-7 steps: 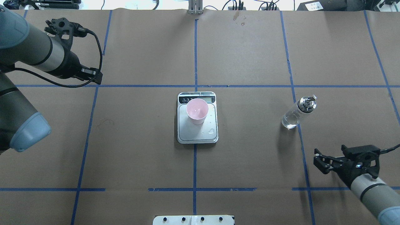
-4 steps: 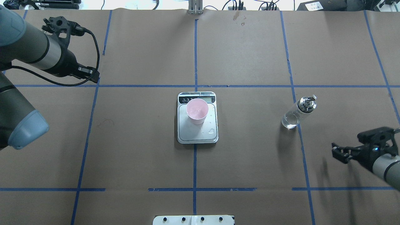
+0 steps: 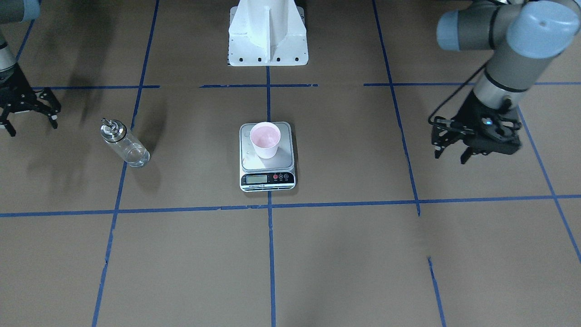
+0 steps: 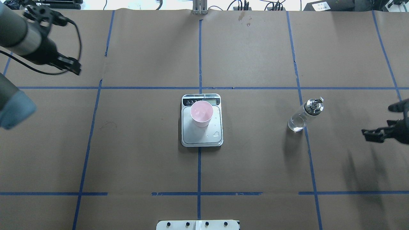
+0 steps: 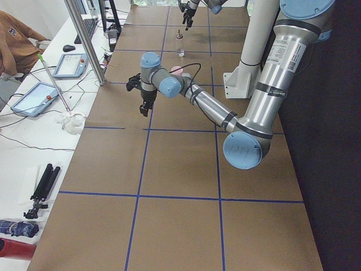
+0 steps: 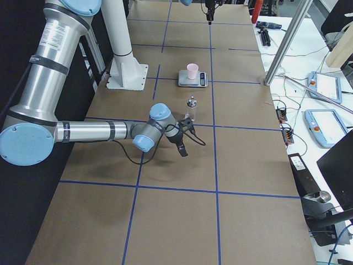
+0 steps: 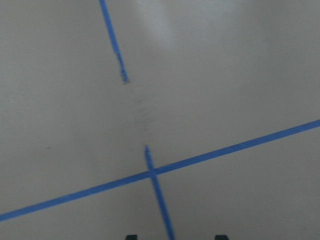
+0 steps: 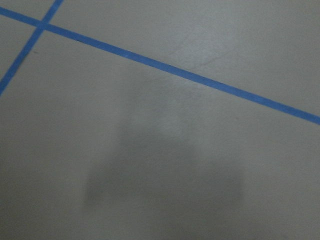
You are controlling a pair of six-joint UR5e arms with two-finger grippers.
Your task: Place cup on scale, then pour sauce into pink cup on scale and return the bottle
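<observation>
In the front-facing view the pink cup (image 3: 265, 140) sat on the scale (image 3: 268, 179), the bottle (image 3: 125, 145) stood well aside on the desk (image 3: 345, 254), and the right tool (image 3: 32, 127) and left tool (image 3: 450, 156) hung released and empty. In the overhead view droplets (image 4: 217, 133) lay on the scale's platform, which I judged could skew its reading.

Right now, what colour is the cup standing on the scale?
The cup is pale pink, clearest in the exterior front-facing view.

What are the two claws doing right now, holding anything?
Left gripper: open, holding nothing.
Right gripper: open, holding nothing.
</observation>
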